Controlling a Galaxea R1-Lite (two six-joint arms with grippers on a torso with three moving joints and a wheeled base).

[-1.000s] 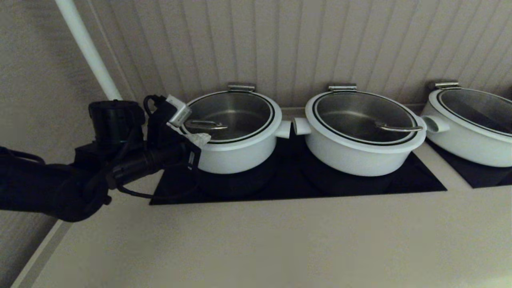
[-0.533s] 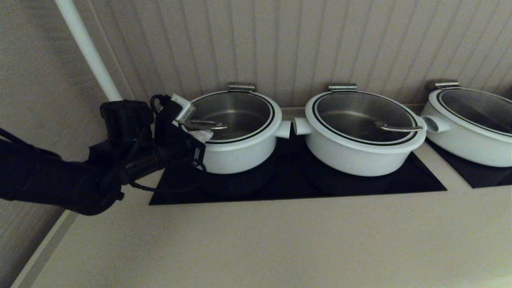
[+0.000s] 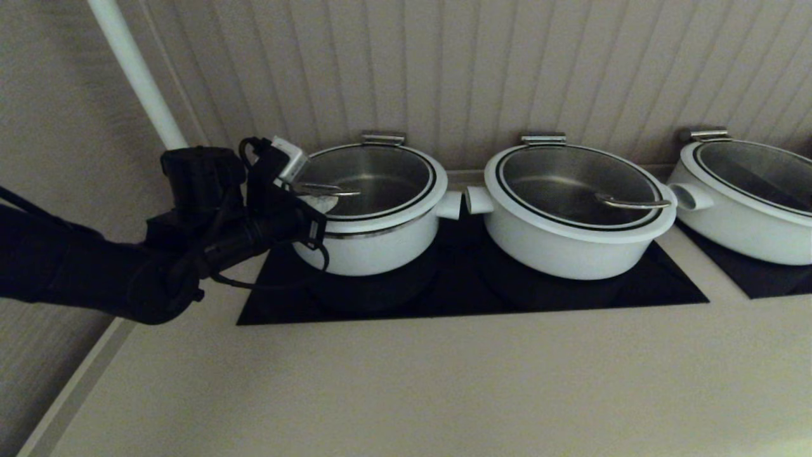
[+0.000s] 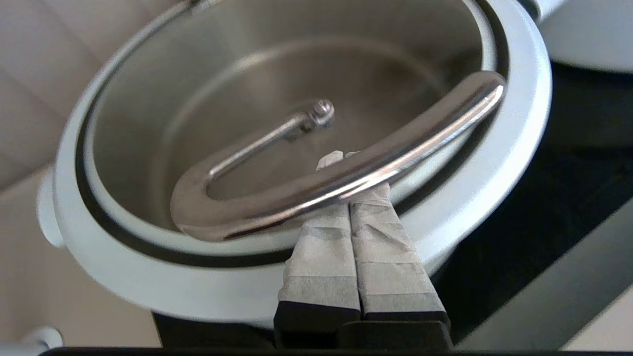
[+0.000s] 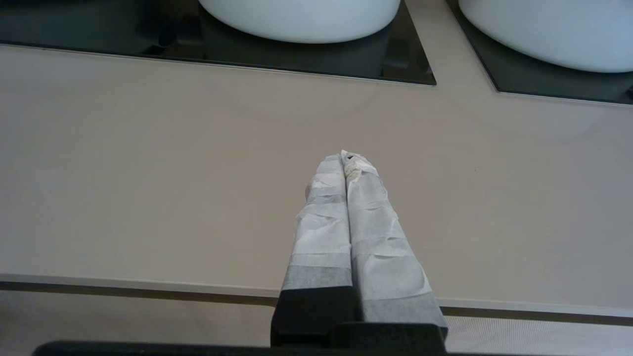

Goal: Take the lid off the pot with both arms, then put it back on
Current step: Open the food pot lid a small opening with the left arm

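The pot (image 3: 374, 251) is the leftmost white pot on the black hob. Its glass lid (image 3: 388, 216) is tipped up at the near side, so a steel rim shows under the white ring. My left gripper (image 3: 317, 203) is at the pot's left side. In the left wrist view its taped fingers (image 4: 321, 247) are pressed together and hooked under the looped steel handle (image 4: 346, 188) without clamping it, tips (image 4: 341, 157) poking past it over the lid (image 4: 514, 148). My right gripper (image 5: 346, 157) is shut and empty over the beige counter, out of the head view.
Two alike white pots with lids stand to the right, one in the middle (image 3: 571, 247) and one at the far right (image 3: 742, 228). The black hob (image 3: 634, 289) is set into the beige counter (image 3: 444, 381). A white pipe (image 3: 136, 76) and panelled wall stand behind.
My left arm has moved up and in toward the pot. The handle has risen with the fingers, and the lid's near side has lifted off the pot, showing the steel rim.
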